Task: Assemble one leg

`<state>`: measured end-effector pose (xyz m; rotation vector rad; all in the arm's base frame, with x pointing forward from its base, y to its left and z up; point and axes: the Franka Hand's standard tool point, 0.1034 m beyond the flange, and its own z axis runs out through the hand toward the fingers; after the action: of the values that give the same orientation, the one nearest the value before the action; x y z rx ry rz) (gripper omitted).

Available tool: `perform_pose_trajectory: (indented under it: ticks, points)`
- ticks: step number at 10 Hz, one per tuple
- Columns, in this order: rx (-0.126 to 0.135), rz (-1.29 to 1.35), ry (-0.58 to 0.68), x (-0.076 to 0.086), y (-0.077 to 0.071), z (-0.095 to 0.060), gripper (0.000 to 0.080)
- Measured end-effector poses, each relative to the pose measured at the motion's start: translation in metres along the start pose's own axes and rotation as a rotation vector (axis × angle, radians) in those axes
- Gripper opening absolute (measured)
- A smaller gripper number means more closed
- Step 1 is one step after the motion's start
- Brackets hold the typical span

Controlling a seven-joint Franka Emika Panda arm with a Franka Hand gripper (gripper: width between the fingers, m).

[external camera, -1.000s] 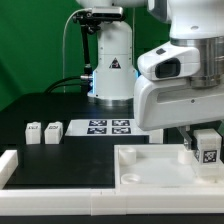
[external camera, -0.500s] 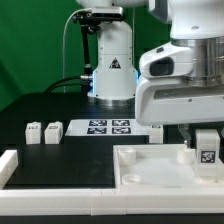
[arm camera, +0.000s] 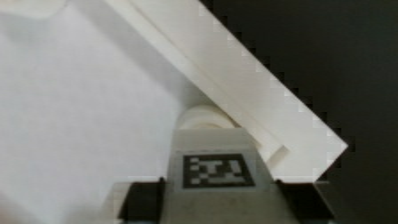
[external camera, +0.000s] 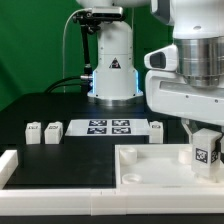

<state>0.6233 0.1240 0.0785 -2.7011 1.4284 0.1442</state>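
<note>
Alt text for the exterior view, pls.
The claw grips a tagged white leg at a corner of the large white panel, on the exterior view's right. Two loose legs sit on the black table at the left, beside the marker board.

The Panda arm [external camera: 112, 60] rises from its base at the back; its bulky white wrist [external camera: 190, 85] fills the exterior view's right, pointing straight down; the gripper [external camera: 207, 138] hangs low, its fingers [arm camera: 139, 203] clamped on the leg [external camera: 208, 153] from both sides.
</note>
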Motion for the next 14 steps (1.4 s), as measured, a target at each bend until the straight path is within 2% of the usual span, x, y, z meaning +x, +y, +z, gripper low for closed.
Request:
perform_pose_trajectory:
  ticks: [2,3,4,5,6,7,9,12,14]
  points:
    - [0.003,0.147,-0.005,-0.0001,-0.0006,-0.0002,0.0293]
    - [0.003,0.132,-0.005,-0.0003,-0.0006,-0.0001,0.0293]
    - [0.003,0.098,-0.006,-0.0005,-0.0006,0.0000,0.0373]
    - [0.003,0.094,-0.006,-0.0010,-0.0008,0.0001,0.0511]
    - [0.002,-0.009,-0.003,-0.0008,-0.0006,0.0002,0.0511]
    - [0.002,-0.170,-0.003,-0.0004,-0.0004,0.0001,0.0624]
    - [0.002,-0.338,-0.004,-0.0010,-0.0005,0.0007,0.0647]
    - [-0.023,-0.758,-0.022,-0.0021,-0.0045,-0.0005,0.0649]
    - [-0.025,-0.956,-0.029,-0.0006,-0.0064,0.0007,0.0649]
